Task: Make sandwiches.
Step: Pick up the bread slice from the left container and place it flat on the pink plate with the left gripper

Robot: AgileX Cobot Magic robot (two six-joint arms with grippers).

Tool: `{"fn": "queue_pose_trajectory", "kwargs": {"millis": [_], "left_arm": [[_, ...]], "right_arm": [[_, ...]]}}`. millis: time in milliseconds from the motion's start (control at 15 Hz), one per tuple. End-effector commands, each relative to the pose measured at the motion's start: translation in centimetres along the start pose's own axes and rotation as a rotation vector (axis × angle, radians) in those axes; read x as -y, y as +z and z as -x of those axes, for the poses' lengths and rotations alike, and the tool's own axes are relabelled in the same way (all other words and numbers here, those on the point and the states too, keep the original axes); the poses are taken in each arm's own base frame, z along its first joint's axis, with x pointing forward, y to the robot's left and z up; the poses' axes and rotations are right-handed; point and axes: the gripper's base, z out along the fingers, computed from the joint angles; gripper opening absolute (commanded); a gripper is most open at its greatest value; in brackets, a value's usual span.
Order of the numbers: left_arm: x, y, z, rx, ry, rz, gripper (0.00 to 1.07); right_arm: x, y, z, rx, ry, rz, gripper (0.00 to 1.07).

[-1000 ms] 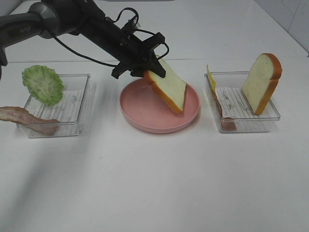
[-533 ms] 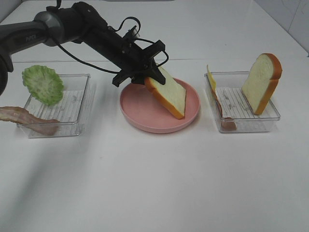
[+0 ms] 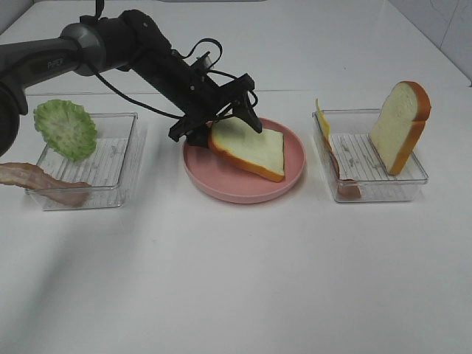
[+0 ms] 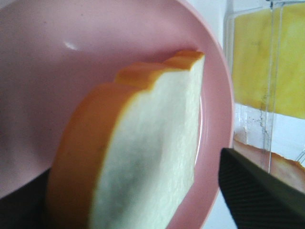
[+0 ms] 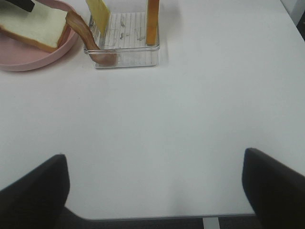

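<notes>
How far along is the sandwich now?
Done: one bread slice lies on the plate. In hand: nothing; the left gripper is open at that slice. Left: lettuce, bacon, cheese and the second slice are not yet stacked.

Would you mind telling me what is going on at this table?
The left gripper stands open around a bread slice resting on the plate. The right gripper hangs open and empty. Lettuce and bacon wait at the left tray, cheese and a second slice in the right tray.
</notes>
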Motion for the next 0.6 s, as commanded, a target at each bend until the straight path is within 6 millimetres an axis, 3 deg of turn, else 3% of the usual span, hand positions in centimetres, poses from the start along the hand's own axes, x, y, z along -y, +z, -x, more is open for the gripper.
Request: {"fn": "queue_pose_trajectory", "kwargs": {"millis": [67, 600], "left_arm": [[0.7, -0.6, 0.1, -0.003, 0.013, 0.029, 0.86], [3.4, -4.9, 0.4, 0.039, 0.088, 0.358, 0.86]], "right_arm": [[0.0, -0.2, -0.1, 0.026, 0.000, -0.004, 0.96], [0.0, -0.2, -0.1, 0.026, 0.000, -0.004, 0.96]]}}
